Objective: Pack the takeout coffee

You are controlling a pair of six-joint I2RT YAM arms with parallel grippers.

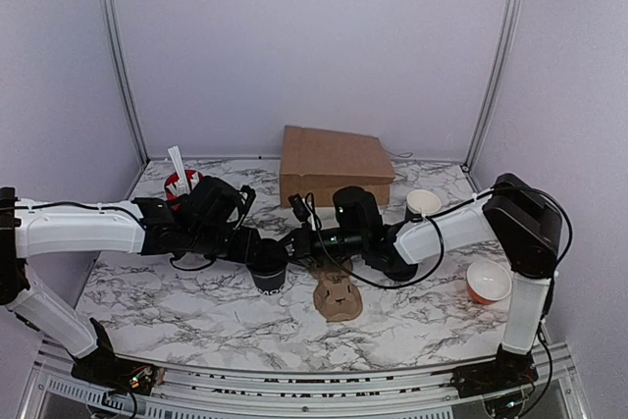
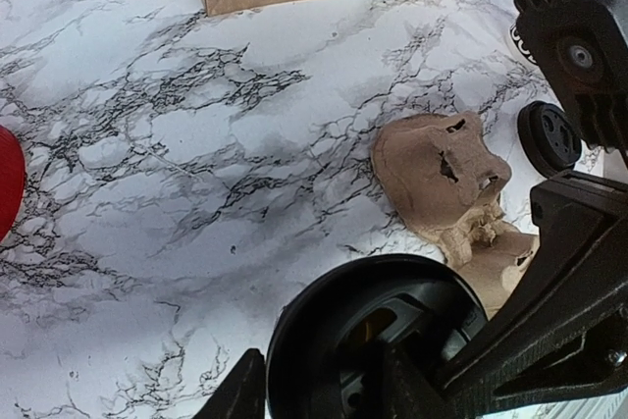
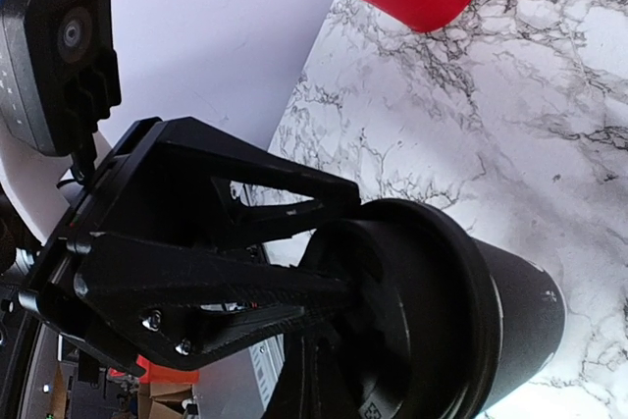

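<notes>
— Takeout coffee (image 1: 269,277): position, please.
— We find it near the middle of the marble table (image 1: 196,311), standing on its base with the black lid on. From the cup, the cardboard box (image 1: 334,159) lies at one o'clock, the brown pulp carrier (image 1: 339,298) is near at four o'clock, and the red cup (image 1: 183,183) is at ten o'clock.
— Grippers?
— The left gripper (image 1: 252,250) reaches in from nine o'clock and has its fingers at the cup's lid, with its jaws part-way apart. The right gripper (image 1: 291,243) reaches in from two o'clock with its jaws pressed together and its tips resting on the lid. It holds nothing.
— Progress?
— In our judgement the lid is fitted, and the right tips are placed as if to press it home. Whether it is fully seated we cannot tell. The packing proper is outstanding: the takeout coffee is neither in the carrier nor in the box, which shows no opening from here. We would expect a lift and a short carry, though we cannot confirm which container is meant.
— Orientation?
— Upright. We record the long axis as vertical, lid pointing up and base flat on the table, with no tilt that we can make out.
</notes>
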